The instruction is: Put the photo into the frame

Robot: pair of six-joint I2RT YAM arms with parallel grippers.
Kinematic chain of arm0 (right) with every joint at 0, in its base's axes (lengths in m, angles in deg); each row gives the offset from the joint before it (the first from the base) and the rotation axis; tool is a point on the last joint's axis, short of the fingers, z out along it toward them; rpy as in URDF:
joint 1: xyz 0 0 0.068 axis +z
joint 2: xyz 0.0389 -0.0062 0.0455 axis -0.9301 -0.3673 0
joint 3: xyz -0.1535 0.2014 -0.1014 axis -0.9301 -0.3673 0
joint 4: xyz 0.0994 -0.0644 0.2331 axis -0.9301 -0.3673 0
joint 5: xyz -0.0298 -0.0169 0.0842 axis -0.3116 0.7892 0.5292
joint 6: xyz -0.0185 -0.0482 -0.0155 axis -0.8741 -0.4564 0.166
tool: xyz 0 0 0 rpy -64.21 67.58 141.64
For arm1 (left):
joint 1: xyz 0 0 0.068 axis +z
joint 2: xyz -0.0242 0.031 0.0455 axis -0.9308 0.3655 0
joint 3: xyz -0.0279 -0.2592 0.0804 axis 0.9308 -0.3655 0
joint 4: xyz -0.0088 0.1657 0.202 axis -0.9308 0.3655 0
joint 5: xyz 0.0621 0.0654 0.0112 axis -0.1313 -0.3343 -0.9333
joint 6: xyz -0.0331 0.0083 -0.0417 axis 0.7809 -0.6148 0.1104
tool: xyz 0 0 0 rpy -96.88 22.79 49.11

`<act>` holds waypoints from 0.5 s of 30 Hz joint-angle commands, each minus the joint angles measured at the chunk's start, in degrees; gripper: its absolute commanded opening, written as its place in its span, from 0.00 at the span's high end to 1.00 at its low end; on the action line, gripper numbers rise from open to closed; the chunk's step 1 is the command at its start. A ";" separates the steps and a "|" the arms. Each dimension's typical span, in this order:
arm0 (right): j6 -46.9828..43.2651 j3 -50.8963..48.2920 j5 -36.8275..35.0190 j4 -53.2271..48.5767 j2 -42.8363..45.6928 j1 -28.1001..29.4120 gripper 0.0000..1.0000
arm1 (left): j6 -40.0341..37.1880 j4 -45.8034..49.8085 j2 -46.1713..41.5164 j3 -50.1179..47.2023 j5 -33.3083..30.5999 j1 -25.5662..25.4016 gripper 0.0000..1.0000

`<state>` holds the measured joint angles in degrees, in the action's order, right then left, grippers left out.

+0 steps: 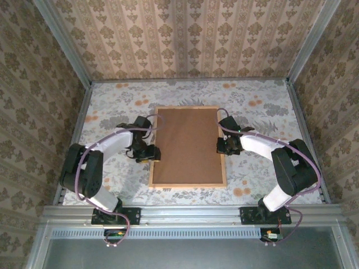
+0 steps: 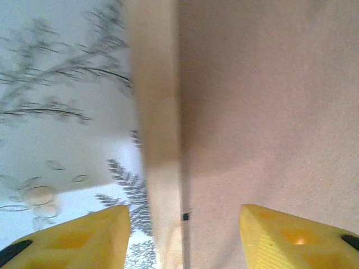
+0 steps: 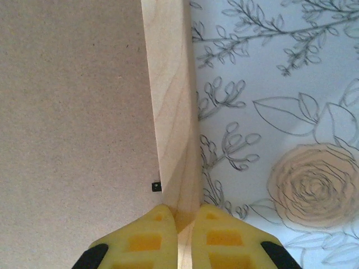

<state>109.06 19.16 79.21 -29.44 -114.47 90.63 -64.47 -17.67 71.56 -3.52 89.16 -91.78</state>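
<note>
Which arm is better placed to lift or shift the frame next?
Right, probably. The right gripper is pinched shut on one long side of the frame, while the left gripper is open, its jaws apart either side of the opposite side, gripping nothing.

Three walls [image 1: 190,33] papered in beige-and-tan damask stripes close in the space at the back and on both sides. Grey aluminium posts [image 1: 61,42] run up the back corners, and a ribbed aluminium rail [image 1: 190,216] crosses the near edge. The flat surface [image 1: 112,98] wears a pale cloth printed with grey leaves and peach roses, softly and evenly lit.
</note>
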 commanded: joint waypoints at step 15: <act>-16.39 10.57 -3.33 -12.03 -5.77 -3.89 0.98 | 2.63 -11.57 -2.22 7.71 4.45 14.13 0.43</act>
<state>95.77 28.21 76.09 -39.28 -119.76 86.91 -63.56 -24.84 64.98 1.98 92.44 -77.21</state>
